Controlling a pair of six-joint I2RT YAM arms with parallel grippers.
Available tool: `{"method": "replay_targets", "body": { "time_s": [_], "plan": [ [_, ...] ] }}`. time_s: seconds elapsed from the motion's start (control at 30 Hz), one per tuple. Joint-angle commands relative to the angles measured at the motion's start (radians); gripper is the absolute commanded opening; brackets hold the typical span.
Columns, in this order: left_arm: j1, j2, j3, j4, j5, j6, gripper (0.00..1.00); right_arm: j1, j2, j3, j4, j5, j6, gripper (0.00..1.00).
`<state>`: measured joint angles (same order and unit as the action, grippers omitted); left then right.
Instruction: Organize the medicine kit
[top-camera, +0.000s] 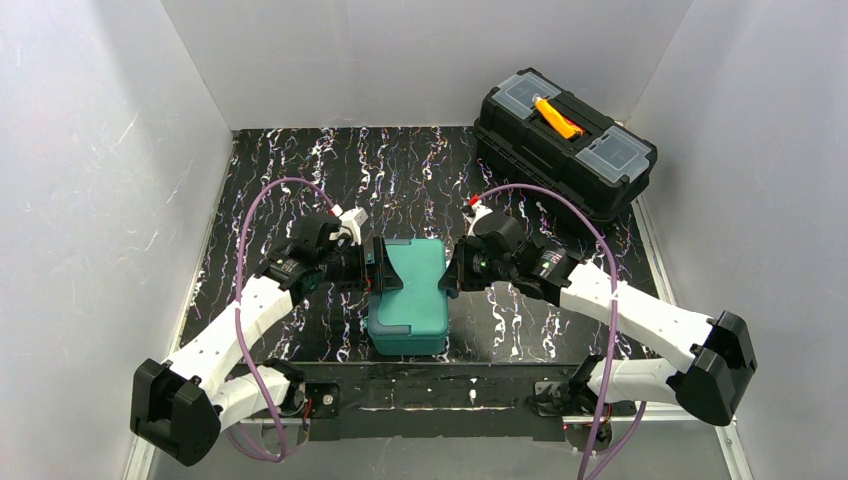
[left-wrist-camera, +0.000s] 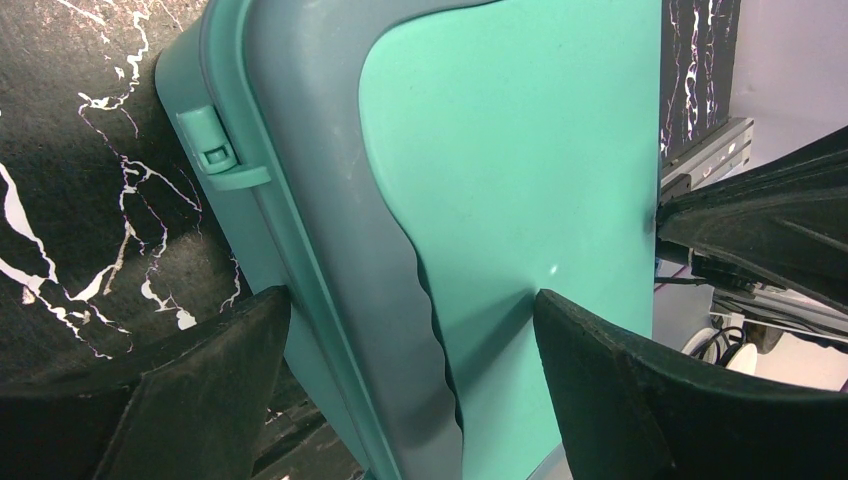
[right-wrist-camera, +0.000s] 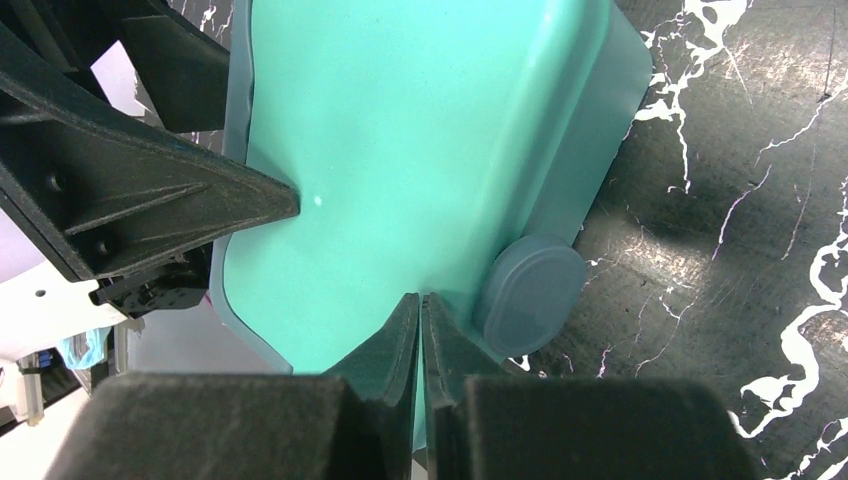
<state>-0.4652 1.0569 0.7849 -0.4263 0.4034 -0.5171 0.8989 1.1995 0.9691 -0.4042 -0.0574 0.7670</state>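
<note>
The teal-green rounded plastic medicine box (top-camera: 410, 300) sits at the near middle of the black marbled table (top-camera: 300, 160), lid down, with an arm on each side. The left gripper (left-wrist-camera: 412, 298) is spread wide across the box's left edge. One finger hangs beside the wall and the other over the lid, gripping nothing. The small teal latch (left-wrist-camera: 215, 150) looks fastened. The right gripper (right-wrist-camera: 421, 300) is pinched nearly together at the lid's right rim, with nothing gripped between its fingertips. No bottles, packets or gauze show anywhere, so any sorting inside can't be checked. The black toolbox with orange handle (top-camera: 565, 140) sits at the back right, well apart.
</note>
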Motion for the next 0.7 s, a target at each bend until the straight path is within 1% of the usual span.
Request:
{"method": "replay_targets", "body": {
  "time_s": [0.0, 0.1, 0.23, 0.3, 0.47, 0.67],
  "plan": [
    [-0.003, 0.006, -0.003, -0.043, -0.017, 0.026, 0.89, 0.005, -0.033, 0.033, 0.031, 0.026, 0.003, 0.11],
    [-0.002, 0.006, -0.002, -0.043, -0.017, 0.025, 0.89, 0.005, -0.072, 0.023, 0.018, 0.052, 0.004, 0.15],
    [-0.002, 0.005, -0.001, -0.043, -0.017, 0.026, 0.89, 0.005, -0.12, -0.001, -0.013, 0.145, 0.005, 0.21],
    [-0.002, 0.007, -0.001, -0.043, -0.017, 0.026, 0.89, 0.003, -0.129, -0.007, -0.03, 0.165, 0.004, 0.23],
    [-0.004, 0.01, -0.002, -0.043, -0.017, 0.026, 0.89, 0.003, -0.121, -0.025, -0.029, 0.172, 0.022, 0.32],
    [-0.002, 0.007, -0.004, -0.044, -0.018, 0.026, 0.89, 0.003, -0.102, -0.039, -0.01, 0.172, 0.036, 0.33]
  ]
}}
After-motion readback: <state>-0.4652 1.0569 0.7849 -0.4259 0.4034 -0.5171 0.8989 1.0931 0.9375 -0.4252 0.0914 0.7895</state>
